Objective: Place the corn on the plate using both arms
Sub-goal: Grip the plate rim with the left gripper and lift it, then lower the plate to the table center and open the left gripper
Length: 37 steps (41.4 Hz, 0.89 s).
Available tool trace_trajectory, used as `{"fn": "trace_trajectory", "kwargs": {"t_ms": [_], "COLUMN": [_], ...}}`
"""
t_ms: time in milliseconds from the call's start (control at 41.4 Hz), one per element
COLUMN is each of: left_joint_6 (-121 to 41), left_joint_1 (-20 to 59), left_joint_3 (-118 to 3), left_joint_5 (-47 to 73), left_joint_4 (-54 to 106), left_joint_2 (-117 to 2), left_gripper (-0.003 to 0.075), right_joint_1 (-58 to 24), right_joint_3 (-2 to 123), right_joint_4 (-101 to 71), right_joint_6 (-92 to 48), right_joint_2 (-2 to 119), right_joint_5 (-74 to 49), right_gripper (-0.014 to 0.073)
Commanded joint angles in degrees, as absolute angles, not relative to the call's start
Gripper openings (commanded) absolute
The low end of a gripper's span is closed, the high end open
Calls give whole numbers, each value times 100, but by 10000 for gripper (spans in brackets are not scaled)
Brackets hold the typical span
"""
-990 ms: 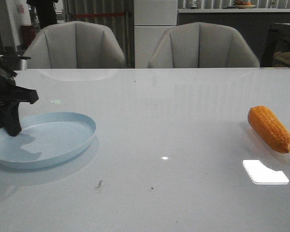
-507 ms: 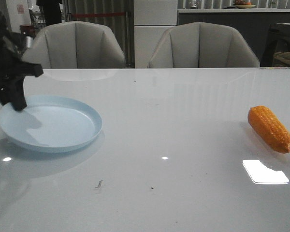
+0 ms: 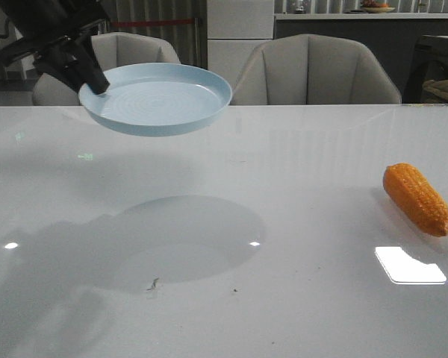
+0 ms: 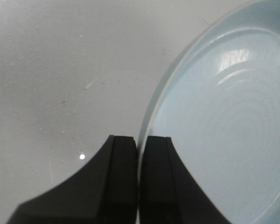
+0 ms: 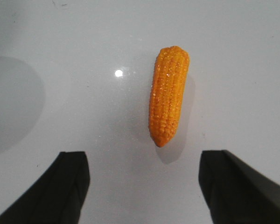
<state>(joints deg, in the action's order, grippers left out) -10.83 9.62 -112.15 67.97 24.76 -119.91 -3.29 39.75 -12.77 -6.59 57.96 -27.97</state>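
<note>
Right wrist view: corn (image 5: 168, 95) beyond open gripper (image 5: 144, 179).

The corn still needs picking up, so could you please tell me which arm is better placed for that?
The right. Its open gripper hovers just short of the corn, which lies free on the table. The left gripper is shut on the plate, held aloft.

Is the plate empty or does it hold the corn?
Empty. The plate hangs bare in the left gripper; the corn lies on the table.
</note>
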Motion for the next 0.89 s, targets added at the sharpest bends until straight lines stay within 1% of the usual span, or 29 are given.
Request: {"fn": "trace_trajectory", "kwargs": {"t_ms": [0, 193, 386, 869], "left_joint_6": [-1070, -1070, -1027, -1014], "left_joint_1": [1258, 1781, 2161, 2298], "left_joint_3": [-11417, -11417, -11417, -11417], "left_joint_5": [6732, 6593, 6696, 6828], "left_joint_4": [2809, 2725, 2501, 2314], "left_joint_2": [-11666, -11799, -12233, -12924], "left_gripper": [93, 93, 96, 102], "right_joint_1": [-323, -323, -323, -323], "right_joint_3": [4176, 4176, 4176, 4176], "right_joint_4": [-1345, -1345, -1345, -1345], "right_joint_6": [-684, -684, -684, -684], "right_joint_2": [5745, 5745, 5745, 5745], "right_joint_5": [-2465, -2465, -2519, -2632], "right_gripper": [592, 592, 592, 592]}}
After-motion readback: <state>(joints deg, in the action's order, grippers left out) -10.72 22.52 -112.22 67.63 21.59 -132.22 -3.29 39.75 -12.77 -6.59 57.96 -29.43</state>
